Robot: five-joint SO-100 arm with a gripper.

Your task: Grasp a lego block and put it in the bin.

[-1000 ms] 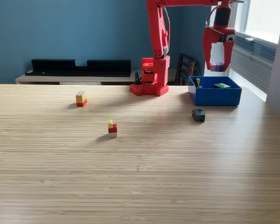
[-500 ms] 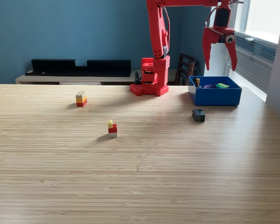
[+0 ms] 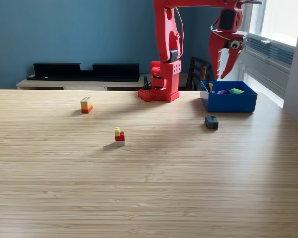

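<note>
The bright blue bin [image 3: 228, 102] stands on the table at the exterior view's right, with a purple block [image 3: 221, 91], a green block [image 3: 235, 90] and a small yellow-topped piece [image 3: 209, 87] inside. My red gripper [image 3: 222, 72] hangs shut and empty above the bin's left part. Three lego blocks lie on the table: a yellow, orange and red stack [image 3: 86, 104] at the left, a yellow, red and grey stack [image 3: 119, 137] nearer the middle, and a dark block [image 3: 211, 122] just in front of the bin.
The arm's red base [image 3: 159, 93] is mounted at the table's far edge, left of the bin. Behind the table are a low white shelf with a black object [image 3: 84, 71] and a dark chair [image 3: 198, 73].
A second ago the gripper held a purple block over the bin. It opened, the block dropped into the bin, and the gripper has since swung slightly toward the exterior view's left.
</note>
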